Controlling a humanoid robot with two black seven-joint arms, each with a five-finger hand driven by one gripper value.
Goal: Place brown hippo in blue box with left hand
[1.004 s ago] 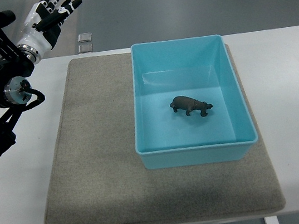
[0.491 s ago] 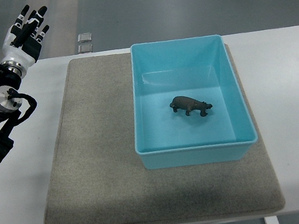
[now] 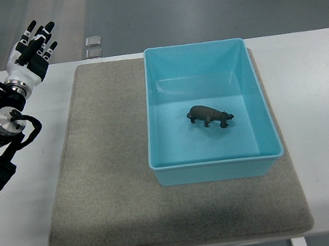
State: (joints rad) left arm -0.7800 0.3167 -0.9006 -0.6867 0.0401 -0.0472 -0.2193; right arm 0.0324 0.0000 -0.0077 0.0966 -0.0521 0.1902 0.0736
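The left hand is up at the far left corner of the table, well apart from the blue box. Its fingers are straight and loose, and it holds nothing. Its arm comes in from the left side of the blue box. The right hand is not in the picture.

The job looks done. The brown hippo is inside the blue box, standing on the floor of it, a bit to the right of the middle. It does not touch the walls. So the step in hand seems to be the last one: the hand is away from the box and empty. I think nothing more is needed but to rest the arm at the side and not bump anything.

The blue box sits on the right part of a grey mat. The hippo is far from the hand, across the mat and over the box's left wall.
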